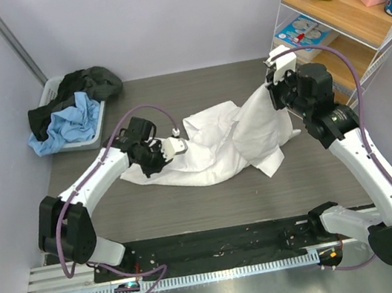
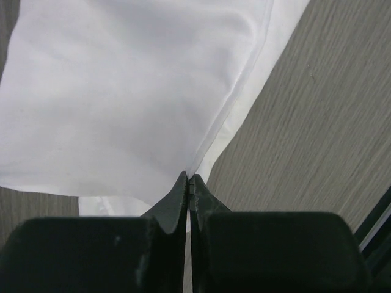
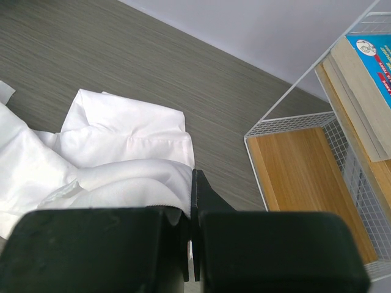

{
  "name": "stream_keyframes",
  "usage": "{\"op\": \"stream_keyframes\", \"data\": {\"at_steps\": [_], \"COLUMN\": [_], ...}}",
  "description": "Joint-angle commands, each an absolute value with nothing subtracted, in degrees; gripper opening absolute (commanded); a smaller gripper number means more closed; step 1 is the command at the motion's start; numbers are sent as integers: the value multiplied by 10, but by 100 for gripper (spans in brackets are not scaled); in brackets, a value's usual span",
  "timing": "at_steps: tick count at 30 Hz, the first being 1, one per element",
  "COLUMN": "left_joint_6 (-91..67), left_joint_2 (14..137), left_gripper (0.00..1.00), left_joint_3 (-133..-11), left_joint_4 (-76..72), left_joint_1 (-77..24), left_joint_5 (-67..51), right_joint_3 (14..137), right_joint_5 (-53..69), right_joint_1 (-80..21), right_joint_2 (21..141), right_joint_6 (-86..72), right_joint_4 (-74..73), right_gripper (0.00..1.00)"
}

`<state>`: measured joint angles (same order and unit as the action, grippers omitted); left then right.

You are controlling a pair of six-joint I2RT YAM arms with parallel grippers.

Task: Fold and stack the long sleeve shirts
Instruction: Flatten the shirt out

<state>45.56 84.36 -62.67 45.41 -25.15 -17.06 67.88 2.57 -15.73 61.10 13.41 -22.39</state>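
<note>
Nearest, low over the worktop [image 1: 228, 201] left of centre: left gripper [image 1: 179, 146], pinched shut on the hemmed left edge of the white shirt [image 1: 216, 154]. Crumpled and half spread across the middle. Further back toward the right edge: right gripper [image 1: 272, 90], closed on a fold and raised, with cloth draping down. Soft, thin, light, likely to sag and slip; best held at hems, seams or shoulders. Far left corner: bin [image 1: 97, 127] of dark and blue garments.
</note>
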Motion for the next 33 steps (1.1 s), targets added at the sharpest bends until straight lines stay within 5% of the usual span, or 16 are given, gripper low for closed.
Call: {"op": "stream_keyframes", "data": {"at_steps": [1,14,23,33], "left_joint_6": [461,229,166,121], "left_joint_2": [842,812,702,516], "left_gripper": [0,0,0,0], "left_joint_3": [-635,-929,-966,-975], "left_joint_4": [481,398,290,255], "left_joint_1": [-251,-91,-91,-91], "left_joint_5": [-187,-133,-63,-54], "right_joint_3": [681,814,978,1102], "right_joint_5": [28,-21,24,92], "right_joint_1": [-156,-149,-148,-149], "right_joint_2": [598,649,684,578], "right_joint_6": [137,185,194,164], "right_joint_4": [-189,-146,-140,-182], "right_gripper": [1,1,1,1]}}
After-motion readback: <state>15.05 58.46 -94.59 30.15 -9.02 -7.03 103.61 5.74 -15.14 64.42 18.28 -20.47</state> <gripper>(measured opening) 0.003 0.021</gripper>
